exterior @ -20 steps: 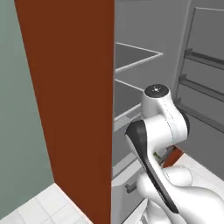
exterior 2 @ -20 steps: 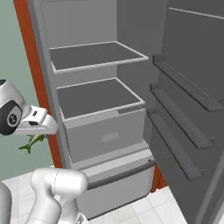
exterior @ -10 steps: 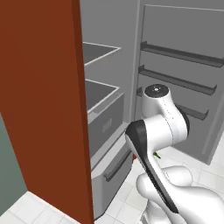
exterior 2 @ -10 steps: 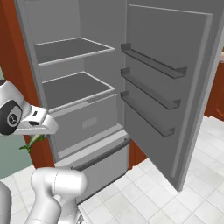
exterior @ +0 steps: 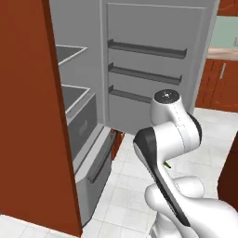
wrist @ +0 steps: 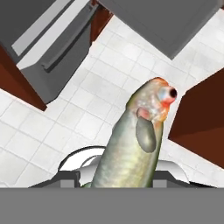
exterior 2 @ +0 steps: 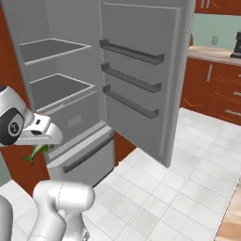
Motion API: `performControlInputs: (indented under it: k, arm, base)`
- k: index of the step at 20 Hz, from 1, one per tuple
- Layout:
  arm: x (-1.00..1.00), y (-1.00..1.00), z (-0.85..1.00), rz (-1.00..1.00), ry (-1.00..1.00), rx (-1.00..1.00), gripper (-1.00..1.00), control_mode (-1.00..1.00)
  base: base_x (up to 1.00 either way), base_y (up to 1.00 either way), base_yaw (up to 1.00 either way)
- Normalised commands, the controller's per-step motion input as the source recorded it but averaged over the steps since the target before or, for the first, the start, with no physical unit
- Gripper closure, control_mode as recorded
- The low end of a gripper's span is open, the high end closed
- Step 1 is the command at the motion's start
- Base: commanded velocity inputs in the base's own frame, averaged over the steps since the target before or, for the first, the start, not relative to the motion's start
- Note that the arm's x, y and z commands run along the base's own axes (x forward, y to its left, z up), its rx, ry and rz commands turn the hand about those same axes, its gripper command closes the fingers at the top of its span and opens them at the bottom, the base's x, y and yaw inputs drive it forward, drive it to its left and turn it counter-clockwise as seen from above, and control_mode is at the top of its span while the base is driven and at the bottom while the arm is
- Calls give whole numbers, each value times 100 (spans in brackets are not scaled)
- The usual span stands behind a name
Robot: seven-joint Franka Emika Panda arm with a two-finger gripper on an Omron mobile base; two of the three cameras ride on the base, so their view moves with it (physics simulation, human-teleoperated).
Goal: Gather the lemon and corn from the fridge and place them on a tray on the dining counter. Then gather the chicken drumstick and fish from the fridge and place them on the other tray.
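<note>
Your gripper [wrist: 124, 181] is clamped on the fish [wrist: 133, 140], held over the tiled floor beside the open fridge [exterior 2: 61, 94]; its shelves look bare; you've yet to reach a tray; earlier items can't be judged

Pretty clearly a home kitchen I'm rolling around in. There's a big grey fridge [exterior 2: 70, 94] standing open, its door [exterior 2: 141, 75] swung wide with three rails across the inside, plus shelves and drawers (all bare from what I can see). It's boxed in by red-brown cabinet panels [exterior: 32, 116]. White floor tiles [exterior 2: 188, 188] everywhere, more red-brown base cabinets [exterior 2: 219, 92] with a light top along a pale green wall [exterior 2: 212, 33].
</note>
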Motion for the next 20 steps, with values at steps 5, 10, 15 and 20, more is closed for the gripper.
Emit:
performControlInputs:
  k: [5, 10, 15, 20]
  arm:
    - [0, 0, 0, 0, 0, 0, 100, 100]
    - [0, 0, 0, 0, 0, 0, 100, 100]
    - [0, 0, 0, 0, 0, 0, 100, 100]
    - [0, 0, 0, 0, 0, 0, 100, 100]
  base:
    - [-69, 0, -40]
    - [-67, 0, -38]
    - [-60, -6, -33]
    - [-52, -16, -29]
